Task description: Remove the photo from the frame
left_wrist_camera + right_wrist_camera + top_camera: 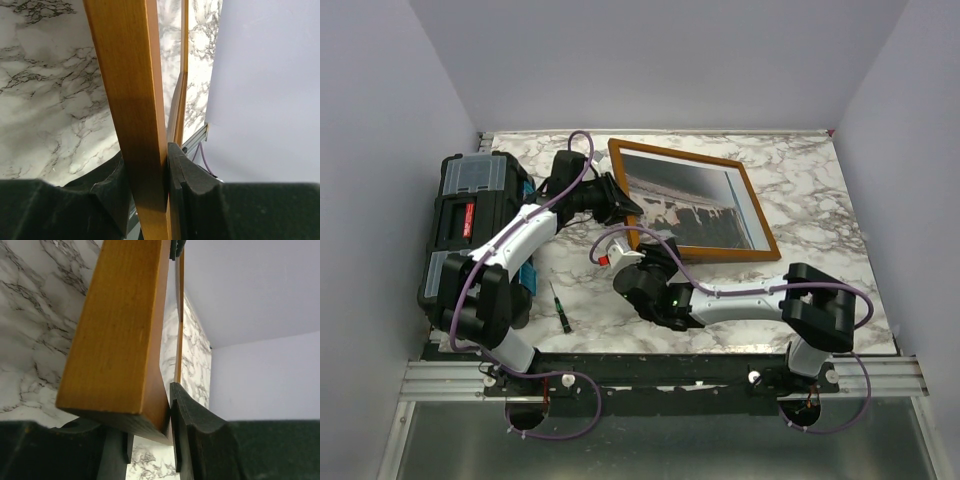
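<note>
Left gripper (145, 172): clenched on a rail of the frame (130, 100).
Right gripper (150, 415): grasping the frame's corner, shallowly.
Risk: the corner may slip from between its fingers, tipping out the photo (692, 203) beyond.

Bright, even light; soft shadow beside the frame (135, 125) on the table (50, 75); nearest fingers (200, 200) dark, slightly blurred

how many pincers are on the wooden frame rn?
2. The left pincer is clamped on the left bar of the thin orange-brown wooden frame. The right pincer straddles its near-left corner; whether it is fully clamped there is unclear.
</note>
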